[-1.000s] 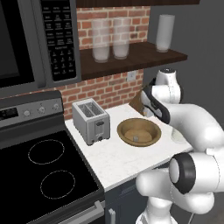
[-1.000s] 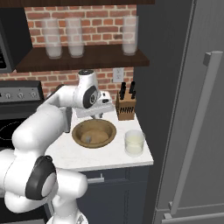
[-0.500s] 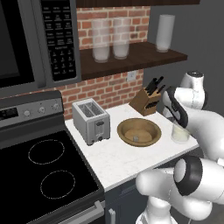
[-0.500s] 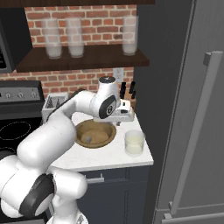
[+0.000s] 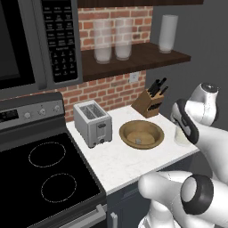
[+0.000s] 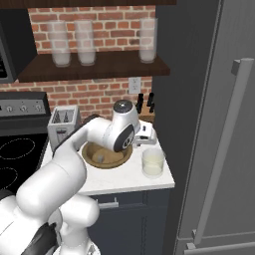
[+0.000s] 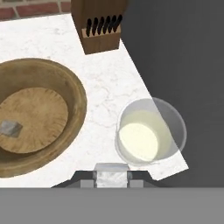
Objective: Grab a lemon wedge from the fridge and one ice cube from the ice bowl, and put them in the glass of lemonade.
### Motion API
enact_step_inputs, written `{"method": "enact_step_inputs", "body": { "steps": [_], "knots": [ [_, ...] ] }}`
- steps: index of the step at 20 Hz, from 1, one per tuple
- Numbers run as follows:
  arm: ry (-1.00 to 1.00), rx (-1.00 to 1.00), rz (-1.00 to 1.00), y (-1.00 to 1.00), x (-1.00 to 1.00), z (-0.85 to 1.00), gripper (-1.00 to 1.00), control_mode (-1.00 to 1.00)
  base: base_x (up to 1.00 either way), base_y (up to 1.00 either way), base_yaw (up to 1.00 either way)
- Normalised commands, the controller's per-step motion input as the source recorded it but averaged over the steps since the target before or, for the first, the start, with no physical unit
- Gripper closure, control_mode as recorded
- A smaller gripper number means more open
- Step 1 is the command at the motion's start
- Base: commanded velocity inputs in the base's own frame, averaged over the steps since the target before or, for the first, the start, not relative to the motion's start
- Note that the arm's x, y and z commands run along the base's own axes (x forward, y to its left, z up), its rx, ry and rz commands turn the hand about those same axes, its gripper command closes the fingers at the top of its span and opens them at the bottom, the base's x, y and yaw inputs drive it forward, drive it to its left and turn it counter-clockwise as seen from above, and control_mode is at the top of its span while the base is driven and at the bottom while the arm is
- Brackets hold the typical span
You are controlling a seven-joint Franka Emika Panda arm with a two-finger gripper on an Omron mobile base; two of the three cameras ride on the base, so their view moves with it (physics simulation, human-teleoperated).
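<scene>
My gripper (image 7: 111,180) is shut on a small pale grey ice cube (image 7: 111,171), hovering just off the near rim of the glass of lemonade (image 7: 148,133). The clear tumbler (image 6: 153,163) stands at the counter's right corner, and the gripper (image 6: 148,137) hangs above and a little in front of it. Left of the glass lies the brown wooden ice bowl (image 7: 76,94), with another ice cube (image 7: 11,128) in it. The fridge (image 6: 224,149) stands to the right, door closed. The lemon wedge is out of view.
A knife block (image 5: 149,103) stands against the brick wall behind the bowl (image 5: 141,133). A toaster (image 5: 92,122) sits to the bowl's left, then the black stove (image 5: 44,173). A shelf with frosted glasses (image 5: 111,40) hangs overhead. The counter ends just right of the glass.
The arm has swung right, from over the ice bowl to just beside the glass of lemonade, with the gripper staying shut.
</scene>
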Motion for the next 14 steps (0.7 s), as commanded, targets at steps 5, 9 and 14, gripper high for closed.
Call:
{"method": "enact_step_inputs", "body": {
  "steps": [5,9,14],
  "knots": [
    [0.0,0.02,-0.19,-0.36,0.0,0.0,1.0,-1.0,0.0,0.0,0.0],
    [0.02,0.06,-0.14,-0.45,0.05,0.0,1.0,-1.0,0.0,0.0,0.0],
    [0.08,0.04,-0.01,-0.04,0.14,-0.25,1.0,-1.0,0.0,0.0,0.0]
  ]
}}
